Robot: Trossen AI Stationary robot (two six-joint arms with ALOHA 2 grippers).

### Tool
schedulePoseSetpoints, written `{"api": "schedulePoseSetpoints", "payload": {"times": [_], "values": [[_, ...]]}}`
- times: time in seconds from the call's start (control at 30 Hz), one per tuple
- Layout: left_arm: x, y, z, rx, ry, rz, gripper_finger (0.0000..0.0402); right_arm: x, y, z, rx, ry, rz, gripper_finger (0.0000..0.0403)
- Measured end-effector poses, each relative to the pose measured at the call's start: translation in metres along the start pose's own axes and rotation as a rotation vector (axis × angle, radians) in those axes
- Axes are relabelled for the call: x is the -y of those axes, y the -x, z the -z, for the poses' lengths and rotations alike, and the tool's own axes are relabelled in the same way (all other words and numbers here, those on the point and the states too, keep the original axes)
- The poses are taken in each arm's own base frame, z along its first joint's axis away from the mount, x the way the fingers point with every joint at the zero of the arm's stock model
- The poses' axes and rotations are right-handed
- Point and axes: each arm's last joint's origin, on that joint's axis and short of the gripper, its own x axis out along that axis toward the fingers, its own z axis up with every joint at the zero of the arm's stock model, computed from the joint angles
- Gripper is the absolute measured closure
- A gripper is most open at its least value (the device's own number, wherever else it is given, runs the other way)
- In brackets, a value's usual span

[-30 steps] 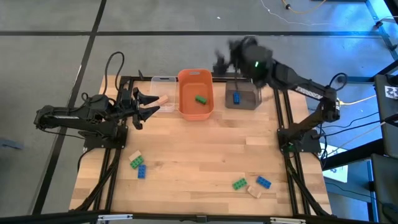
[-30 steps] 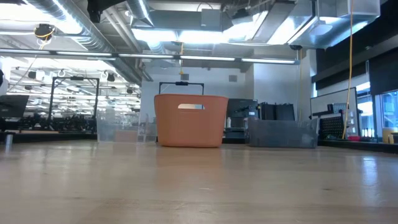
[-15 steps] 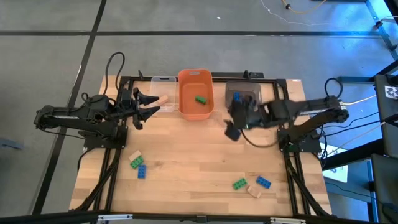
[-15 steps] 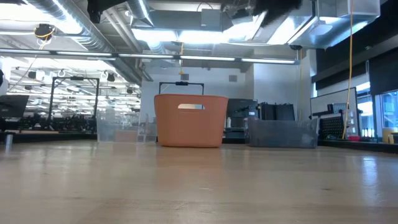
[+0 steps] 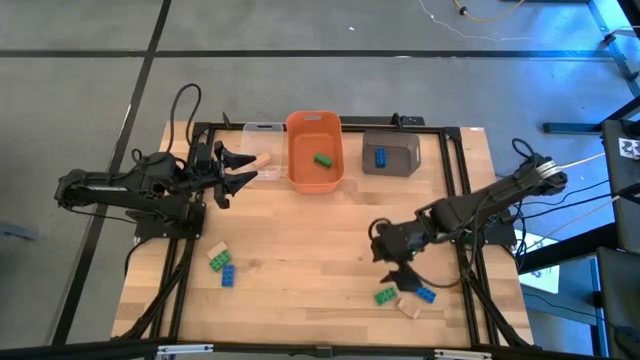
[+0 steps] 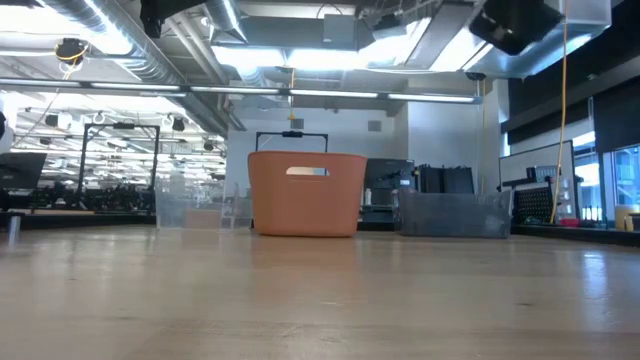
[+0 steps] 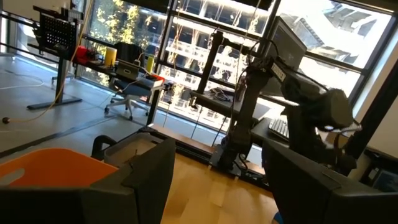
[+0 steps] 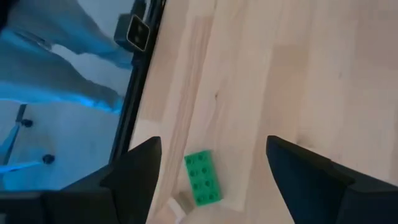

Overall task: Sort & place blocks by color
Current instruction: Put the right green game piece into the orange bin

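My right gripper (image 5: 396, 266) (image 8: 214, 152) is open and hovers over the table's near right part, touching nothing. Just beyond it lie a green block (image 5: 385, 296) (image 8: 203, 178), a blue block (image 5: 424, 294) and a tan block (image 5: 408, 307), all flat on the wood. A second group sits near left: tan (image 5: 216, 250), green (image 5: 218, 261) and blue (image 5: 227, 276). My left gripper (image 5: 236, 168) (image 7: 217, 171) waits open beside the clear bin (image 5: 262, 150), which holds a tan block (image 5: 262, 159).
Three bins stand in a row at the far edge. The orange bin (image 5: 300, 170) (image 6: 306, 193) holds a green block (image 5: 323, 159), and the grey bin (image 5: 405, 150) (image 6: 455, 213) holds a blue block (image 5: 381, 156). Bare wood lies between the two groups.
My right gripper has swung from above the grey bin at the far edge toward the near edge and come down over the near right group of blocks. The blocks and bins have stayed where they were.
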Motion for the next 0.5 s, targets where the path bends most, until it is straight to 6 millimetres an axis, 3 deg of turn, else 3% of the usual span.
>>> {"api": "schedulePoseSetpoints", "payload": {"times": [0.3, 0.5], "values": [[0.0, 0.0, 0.0, -0.003, 0.003, -0.001, 0.0168, -0.001, -0.032, 0.007, -0.097, 0.148, 0.027, 0.0112], [-0.001, 0.0, 0.005, -0.046, 0.021, -0.013, 0.0168, -0.001, -0.036, 0.004, -0.085, 0.221, 0.025, 0.0112]]}}
